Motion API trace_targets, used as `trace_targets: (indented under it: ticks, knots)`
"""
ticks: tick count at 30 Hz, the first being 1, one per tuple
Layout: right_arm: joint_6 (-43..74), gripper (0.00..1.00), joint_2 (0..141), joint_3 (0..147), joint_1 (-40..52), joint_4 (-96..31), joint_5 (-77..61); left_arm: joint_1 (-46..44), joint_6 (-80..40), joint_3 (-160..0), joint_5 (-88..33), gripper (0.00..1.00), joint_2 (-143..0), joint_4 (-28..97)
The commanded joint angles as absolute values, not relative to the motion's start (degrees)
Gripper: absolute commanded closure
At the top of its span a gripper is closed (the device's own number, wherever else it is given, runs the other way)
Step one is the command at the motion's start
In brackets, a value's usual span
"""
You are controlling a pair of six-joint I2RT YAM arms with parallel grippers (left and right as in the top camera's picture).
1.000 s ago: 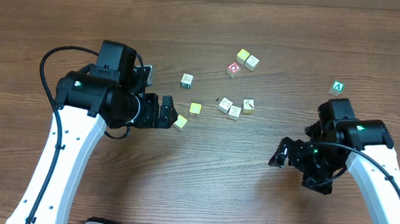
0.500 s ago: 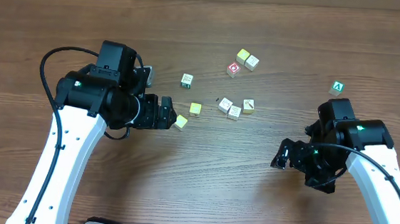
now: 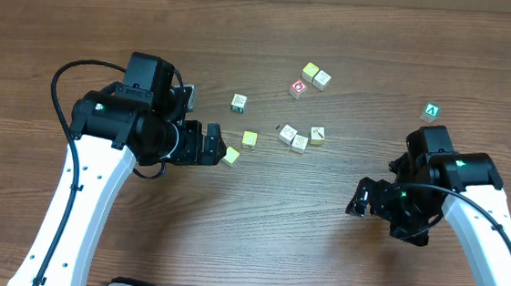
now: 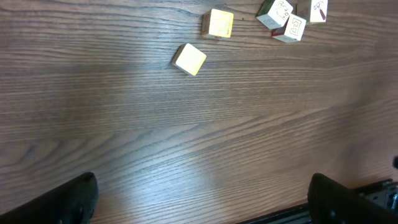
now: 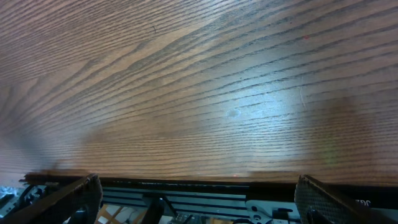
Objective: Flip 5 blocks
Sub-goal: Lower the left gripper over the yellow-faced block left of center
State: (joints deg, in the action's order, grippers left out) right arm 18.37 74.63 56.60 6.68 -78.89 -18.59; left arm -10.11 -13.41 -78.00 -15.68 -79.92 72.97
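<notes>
My left gripper (image 3: 218, 149) and right gripper (image 3: 358, 197) both gape empty; the blocks (image 3: 287, 134) lie ahead of my left fingers (image 4: 74, 199).
Fingertips cropped at the wrist views' corners; printed marks too small to read. My left arm is bent, wrist aimed at them, a plain pale-yellow block (image 4: 189, 59) well below its tips.

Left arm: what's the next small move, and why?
Probably ease the left gripper forward and down toward the pale yellow block. Its jaws stand wide with nothing between them. In the wrist view the block lies on the table ahead of the fingers, roughly centred and clear of both, so a long descent should bracket it before closing.
</notes>
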Motion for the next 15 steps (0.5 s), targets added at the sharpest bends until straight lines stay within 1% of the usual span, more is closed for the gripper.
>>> trace_targets:
  ticks: [1, 2, 3, 6, 15]
  knots:
    - [18.0, 0.0, 74.7, 57.7, 6.4, -78.7, -18.0, -10.3, -13.3, -79.1, -16.1, 0.27, -80.2, 73.1]
    - [18.0, 0.0, 74.7, 57.7, 6.4, -78.7, -18.0, -10.3, -13.2, -79.1, -15.9, 0.34, -80.2, 72.9]
    - [18.0, 0.0, 74.7, 57.7, 6.4, -78.7, -18.0, -10.3, -13.1, -79.1, -15.7, 0.38, -80.2, 72.8]
    - [18.0, 0.0, 74.7, 57.7, 6.4, -78.3, -18.0, -10.7, -13.1, -78.9, -14.4, 0.33, -80.3, 71.8]
    - [18.0, 0.0, 74.7, 57.7, 6.4, -78.3, -18.0, -13.6, -13.0, -78.8, -11.6, 0.33, -84.0, 70.7]
